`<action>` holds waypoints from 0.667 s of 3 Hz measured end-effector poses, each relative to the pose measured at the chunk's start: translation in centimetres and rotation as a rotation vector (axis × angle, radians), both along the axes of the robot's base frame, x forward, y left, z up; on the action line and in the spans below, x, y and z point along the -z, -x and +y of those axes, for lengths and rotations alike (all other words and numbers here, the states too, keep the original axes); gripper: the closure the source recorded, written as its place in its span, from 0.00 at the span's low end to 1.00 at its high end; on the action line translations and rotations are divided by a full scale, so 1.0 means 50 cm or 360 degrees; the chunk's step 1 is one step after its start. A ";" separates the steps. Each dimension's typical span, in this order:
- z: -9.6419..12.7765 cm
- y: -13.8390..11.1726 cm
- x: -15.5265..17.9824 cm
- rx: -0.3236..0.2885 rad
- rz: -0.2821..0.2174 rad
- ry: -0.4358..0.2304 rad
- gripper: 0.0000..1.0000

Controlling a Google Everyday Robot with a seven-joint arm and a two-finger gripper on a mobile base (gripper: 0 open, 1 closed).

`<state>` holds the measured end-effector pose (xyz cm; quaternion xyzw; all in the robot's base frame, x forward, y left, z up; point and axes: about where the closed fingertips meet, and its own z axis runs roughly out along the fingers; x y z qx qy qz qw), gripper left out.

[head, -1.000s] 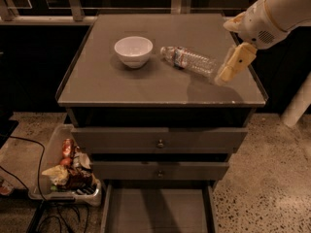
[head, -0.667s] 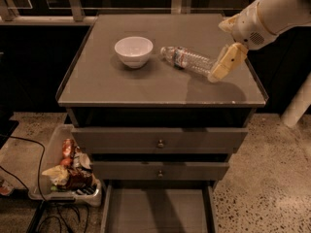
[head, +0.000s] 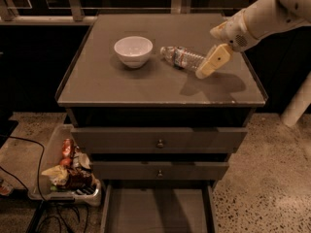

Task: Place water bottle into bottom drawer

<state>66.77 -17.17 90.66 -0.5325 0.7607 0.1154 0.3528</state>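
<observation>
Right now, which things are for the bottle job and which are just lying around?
For the job: water bottle, lying on the cabinet top; bottom drawer, open; pincer, beside the bottle.
Just lying about: white bowl; bin of snack packets.

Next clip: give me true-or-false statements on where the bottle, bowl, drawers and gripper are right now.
1. The small clear ribbed plastic water bottle lies on its side on the grey cabinet top. True.
2. The round white bowl holds the bottle. False: the bowl stands apart, beside it.
3. The lowest grey drawer, the bottom drawer, is pulled open. True.
4. The gripper hangs over the bottom drawer. False: it is above the cabinet top, at the bottle's end away from the bowl.
</observation>
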 end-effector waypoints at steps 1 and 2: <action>0.016 -0.036 0.040 0.0050 0.0075 -0.0042 0.00; 0.029 -0.074 0.067 0.0120 0.0115 -0.0026 0.00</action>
